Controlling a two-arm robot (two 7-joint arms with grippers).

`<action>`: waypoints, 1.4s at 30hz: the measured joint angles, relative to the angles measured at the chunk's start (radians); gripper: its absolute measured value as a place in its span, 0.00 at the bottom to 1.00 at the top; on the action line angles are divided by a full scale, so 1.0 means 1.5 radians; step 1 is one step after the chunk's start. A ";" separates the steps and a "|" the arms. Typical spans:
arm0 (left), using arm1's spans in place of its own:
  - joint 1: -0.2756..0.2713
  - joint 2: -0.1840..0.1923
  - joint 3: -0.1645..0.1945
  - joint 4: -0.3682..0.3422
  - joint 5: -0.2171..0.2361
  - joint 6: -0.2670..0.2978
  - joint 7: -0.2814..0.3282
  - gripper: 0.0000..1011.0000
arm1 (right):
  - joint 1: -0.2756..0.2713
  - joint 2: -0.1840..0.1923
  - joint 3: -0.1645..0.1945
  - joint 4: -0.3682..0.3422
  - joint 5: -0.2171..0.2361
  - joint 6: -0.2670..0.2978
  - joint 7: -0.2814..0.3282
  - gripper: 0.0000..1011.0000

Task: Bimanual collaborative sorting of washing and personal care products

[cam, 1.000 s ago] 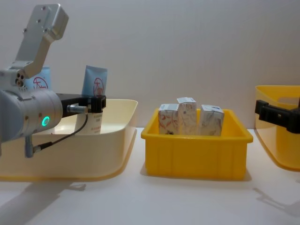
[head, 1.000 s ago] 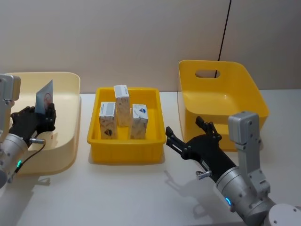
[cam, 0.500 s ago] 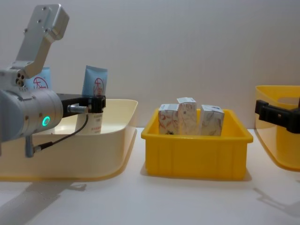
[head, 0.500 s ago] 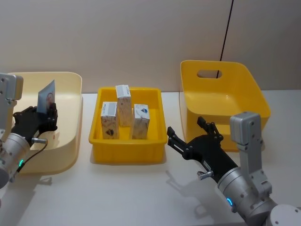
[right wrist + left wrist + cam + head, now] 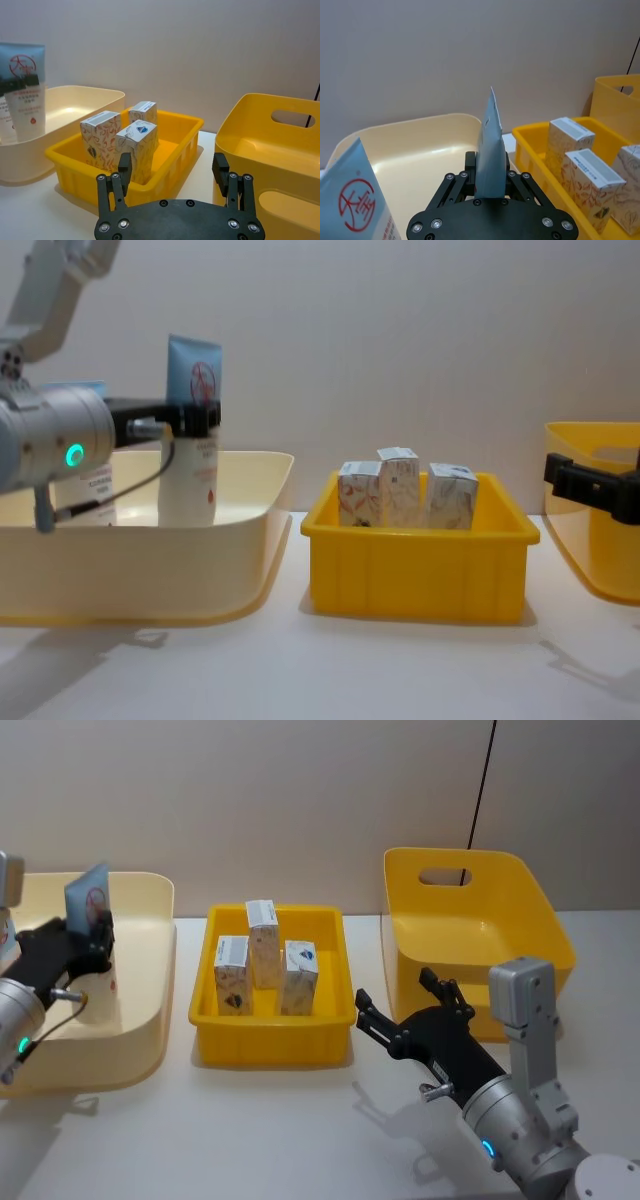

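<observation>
Held by the left gripper (image 5: 97,932), fingers clamped tight on it: a tall white squeeze tube with light-blue crimped top and red round logo (image 5: 88,898), upright inside the cream plastic bin (image 5: 150,1020) at the white table's (image 5: 250,1140) left edge. Beside it, a second such tube (image 5: 355,210). Mid-table, a shallow yellow plastic tray (image 5: 270,1045) with three small white printed cartons (image 5: 262,942), upright, bunched together. Off the tray's front right corner, the right gripper (image 5: 392,992), fingers spread wide, empty.

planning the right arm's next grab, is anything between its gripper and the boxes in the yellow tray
Only the yellow tray's wall: the open right gripper hovers beside it, and the boxes stick up above the rim.
</observation>
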 joint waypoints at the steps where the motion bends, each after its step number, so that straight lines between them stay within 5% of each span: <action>1: -0.002 0.002 -0.004 -0.005 -0.002 -0.002 -0.003 0.26 | 0.000 0.000 0.000 0.000 0.000 0.000 0.000 0.99; 22: -0.012 0.020 -0.040 -0.050 -0.056 -0.013 -0.083 0.26 | 0.000 0.000 0.000 0.000 0.000 0.000 0.000 0.99; 42: -0.018 0.022 -0.008 -0.064 -0.142 -0.001 -0.221 0.26 | 0.000 0.000 0.000 0.000 0.000 0.000 0.000 0.99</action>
